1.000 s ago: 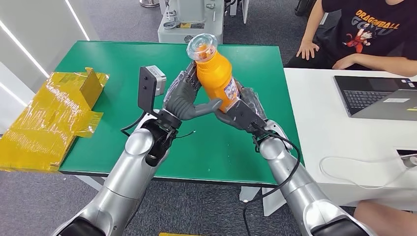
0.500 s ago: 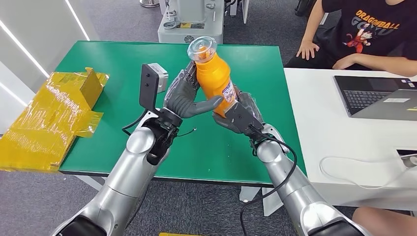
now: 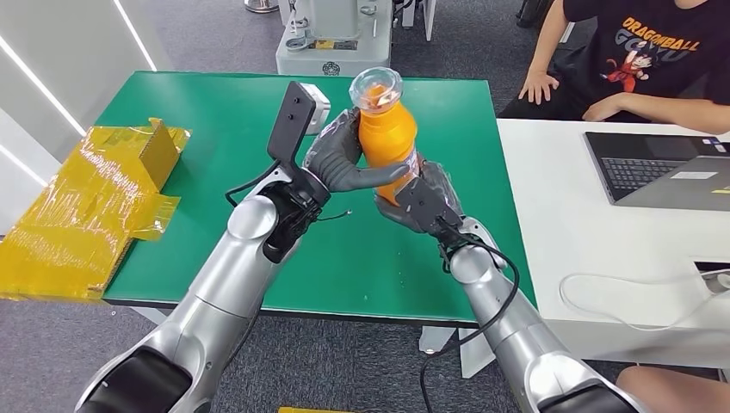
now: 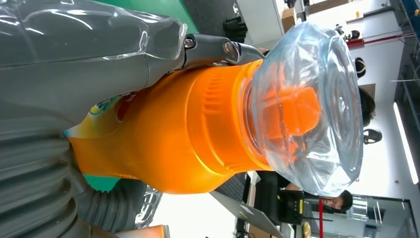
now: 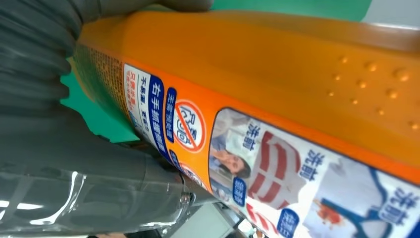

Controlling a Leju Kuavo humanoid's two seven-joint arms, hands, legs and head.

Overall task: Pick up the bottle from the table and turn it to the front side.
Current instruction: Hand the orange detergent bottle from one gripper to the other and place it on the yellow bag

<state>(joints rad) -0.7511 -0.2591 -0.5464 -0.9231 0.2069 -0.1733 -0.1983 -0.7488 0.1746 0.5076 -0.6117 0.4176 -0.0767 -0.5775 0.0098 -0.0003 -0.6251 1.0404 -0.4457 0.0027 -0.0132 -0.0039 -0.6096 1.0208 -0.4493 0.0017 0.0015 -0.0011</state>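
Orange bottle (image 3: 387, 142) is up off the green bench (image 3: 172, 103), held between both robot hands above its middle. It stands near upright, clear cap (image 3: 376, 87) on top, leaning slightly away from the robot.

Left robot hand (image 3: 337, 159) grips the bottle's upper body: fingers wrapped round the far side, thumb (image 3: 370, 178) lying across the front below the shoulder. The left wrist view shows the same thing close up: grey thumb and ribbed cover pressed on the orange body (image 4: 163, 148), a dark finger (image 4: 213, 47) hooked over near the neck, clear cap (image 4: 307, 109) with an orange inner lid showing through.

Right robot hand (image 3: 422, 198) holds the bottle's lower part from the right side, fingers closed on it. In the right wrist view the printed label (image 5: 237, 153) faces that camera: blue text blocks, a red prohibition sign, small pictures. Raised dots on the orange plastic above the label.

Can't tell from the head view whether the bottle's front faces the robot; there only a sliver of label shows at its right edge.

Around it: yellow taped cardboard box (image 3: 90, 206) hanging off the left end of the bench. White desk to the right with a laptop (image 3: 663, 168). A person in a black printed T-shirt (image 3: 654, 43) sits behind that desk, hand (image 3: 540, 86) resting near the green bench's corner.
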